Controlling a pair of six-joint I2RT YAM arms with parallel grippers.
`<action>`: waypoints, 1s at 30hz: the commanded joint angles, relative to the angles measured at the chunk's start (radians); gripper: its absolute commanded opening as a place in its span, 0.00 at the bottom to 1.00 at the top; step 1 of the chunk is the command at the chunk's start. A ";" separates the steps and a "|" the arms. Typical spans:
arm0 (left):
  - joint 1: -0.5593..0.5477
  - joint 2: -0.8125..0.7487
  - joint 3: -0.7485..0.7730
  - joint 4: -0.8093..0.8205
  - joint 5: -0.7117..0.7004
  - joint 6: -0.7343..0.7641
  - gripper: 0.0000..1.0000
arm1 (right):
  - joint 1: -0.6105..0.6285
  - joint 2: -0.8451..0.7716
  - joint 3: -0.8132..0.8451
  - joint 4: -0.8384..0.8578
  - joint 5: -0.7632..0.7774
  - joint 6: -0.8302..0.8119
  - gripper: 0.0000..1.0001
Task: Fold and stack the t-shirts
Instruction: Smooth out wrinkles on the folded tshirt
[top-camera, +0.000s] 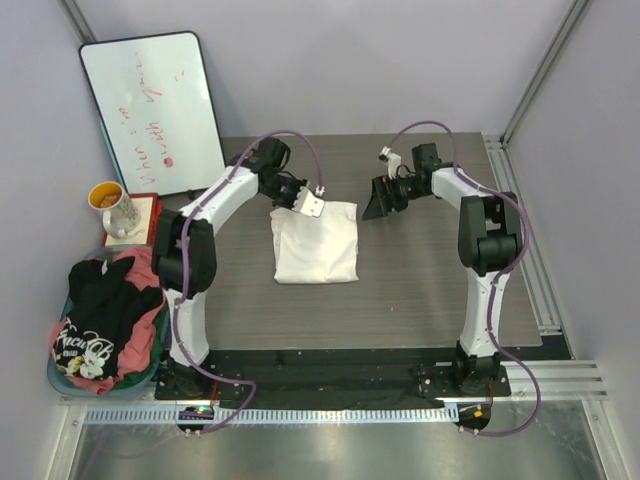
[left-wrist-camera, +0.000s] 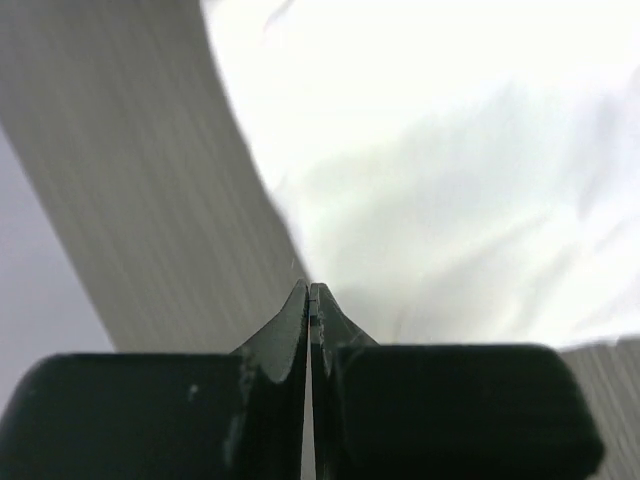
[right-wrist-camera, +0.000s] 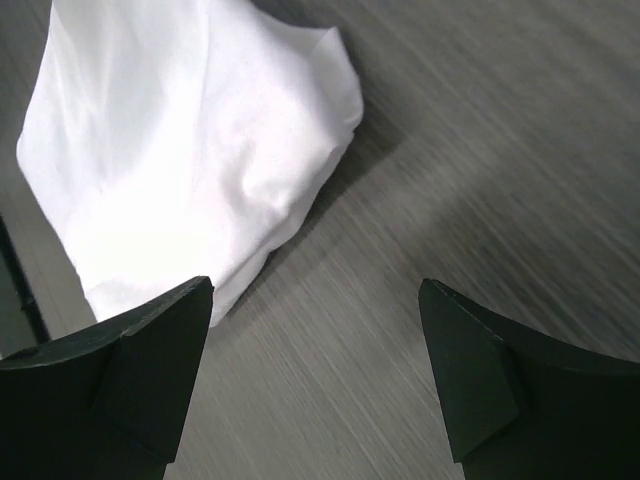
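A white t-shirt (top-camera: 316, 243) lies folded into a rectangle mid-table; it also shows as bright fabric, the white t-shirt (left-wrist-camera: 450, 180) in the left wrist view and the white t-shirt (right-wrist-camera: 190, 170) in the right wrist view. My left gripper (top-camera: 300, 203) (left-wrist-camera: 309, 288) hovers at its far left corner, shut, with nothing between the tips. My right gripper (top-camera: 375, 200) (right-wrist-camera: 315, 290) stands open just right of the far right corner, over bare table. A black t-shirt (top-camera: 100, 310) with pale lettering lies on a pink-red t-shirt (top-camera: 143, 262) in the basket.
The teal-rimmed basket (top-camera: 55, 378) sits off the table's left edge. Behind it a mug (top-camera: 112, 205) stands on a small box (top-camera: 143, 212), and a whiteboard (top-camera: 150, 110) leans at the far left. Aluminium rails (top-camera: 520, 230) run along the right side.
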 joint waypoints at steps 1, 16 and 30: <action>-0.041 0.113 0.186 -0.332 0.165 0.114 0.00 | 0.019 0.034 0.057 -0.051 -0.114 0.018 0.89; -0.013 0.167 0.053 -0.132 -0.272 0.061 0.00 | 0.017 0.069 0.100 -0.088 -0.173 0.010 0.87; 0.005 0.100 0.076 -0.044 -0.287 -0.070 0.00 | 0.080 0.156 0.159 -0.073 -0.182 0.047 0.88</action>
